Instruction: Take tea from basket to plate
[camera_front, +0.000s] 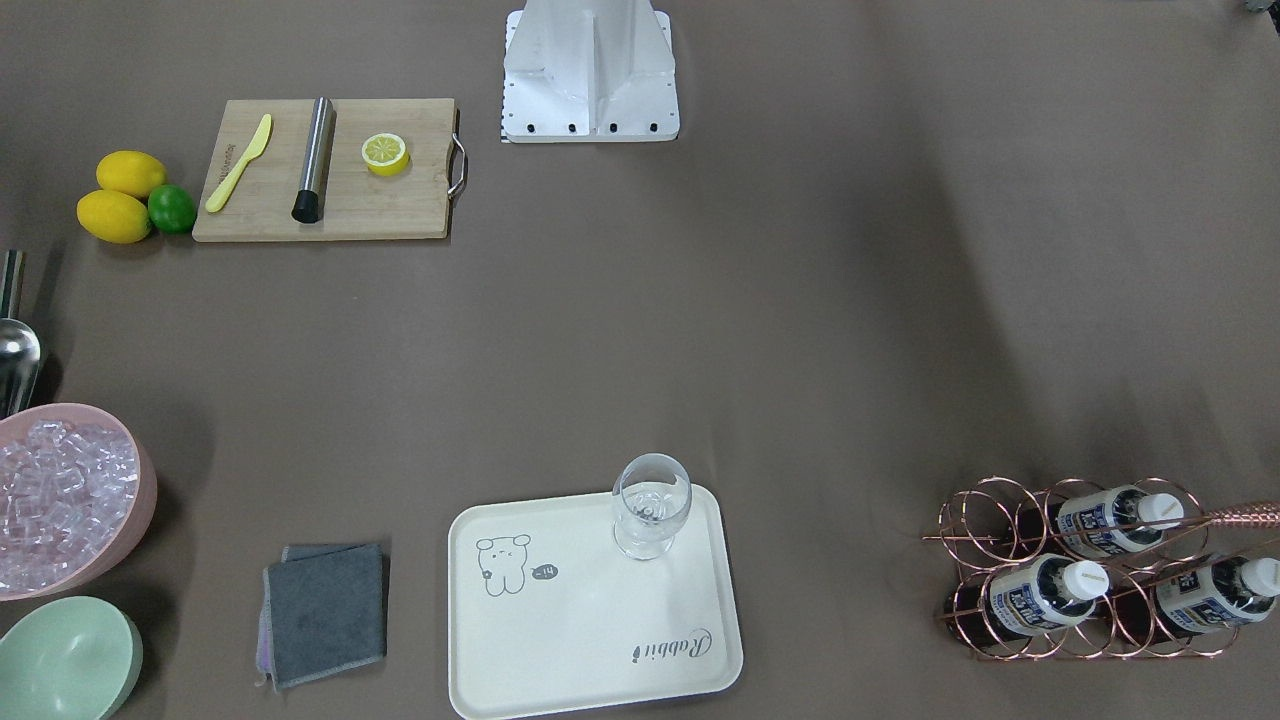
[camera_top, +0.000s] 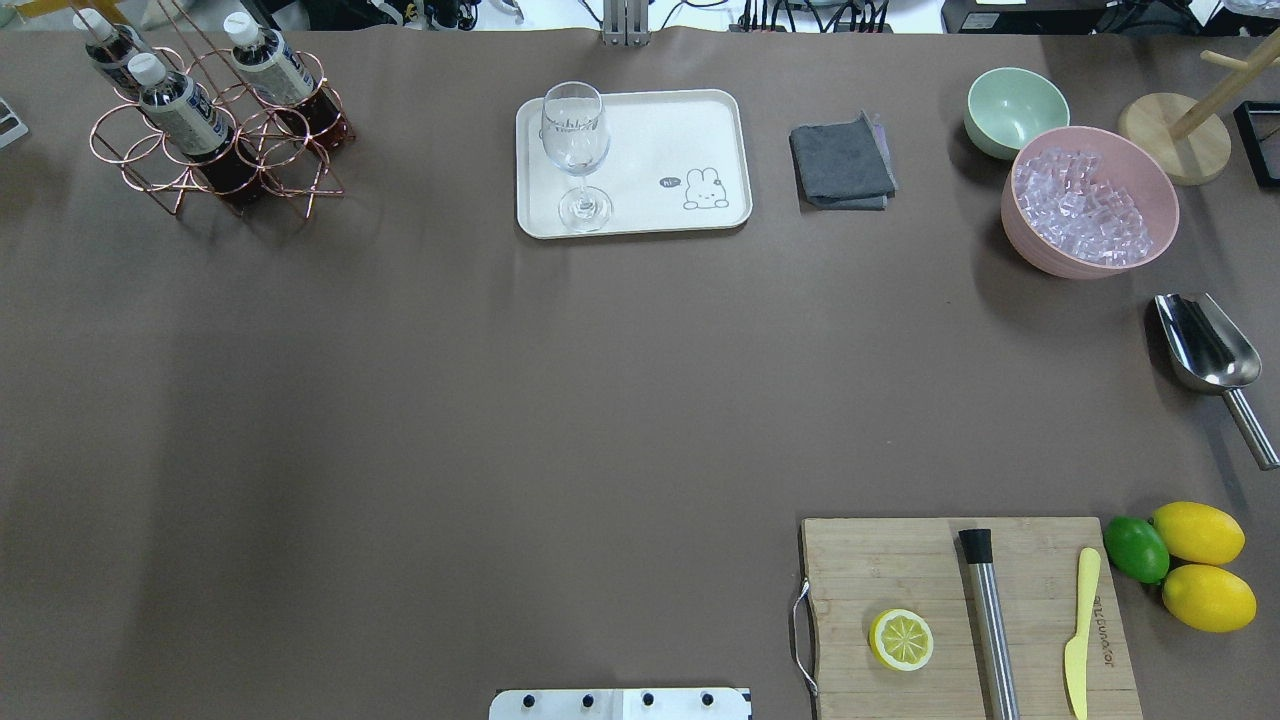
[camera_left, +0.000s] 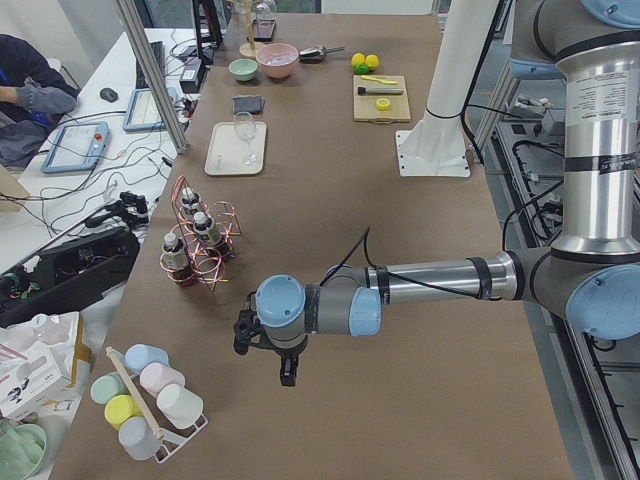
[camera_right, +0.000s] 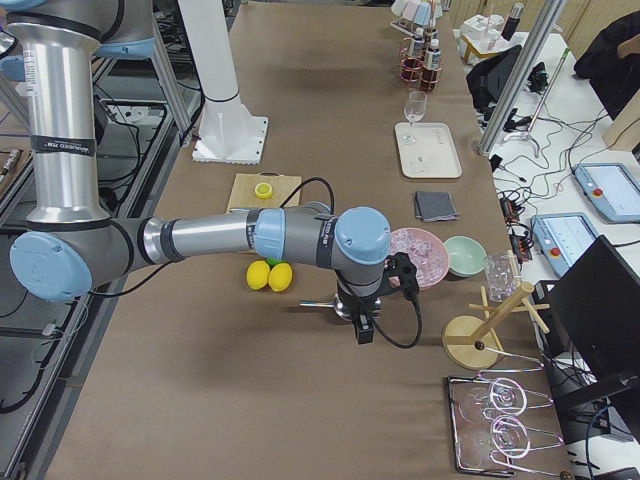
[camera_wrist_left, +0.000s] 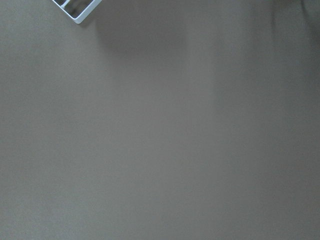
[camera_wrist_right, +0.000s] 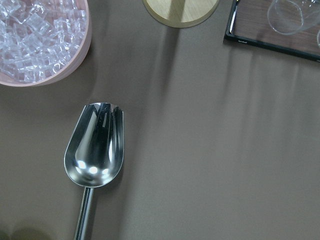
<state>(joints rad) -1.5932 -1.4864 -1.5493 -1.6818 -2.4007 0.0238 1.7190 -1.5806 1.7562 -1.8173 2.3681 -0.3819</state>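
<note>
Nearest me hangs the left pincer (camera_left: 287, 372) over bare brown table (camera_top: 450, 400); the right pincer (camera_right: 362, 330) hovers above a steel scoop (camera_wrist_right: 95, 147). Both are open and empty. Cluttered desks (camera_left: 40, 215) flank the table. One plate (camera_front: 590, 620) carries one wine glass (camera_front: 650, 505); well apart, one basket (camera_front: 960, 538) holds three tea bottles (camera_front: 1045, 595).

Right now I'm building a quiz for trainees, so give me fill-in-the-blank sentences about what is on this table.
The basket holds ___ tea bottles.
On the plate stands a ___.
The pink bowl is filled with ___.
The lemon half lies on the ___.
Missing words: three; wine glass; ice cubes; cutting board.
</note>
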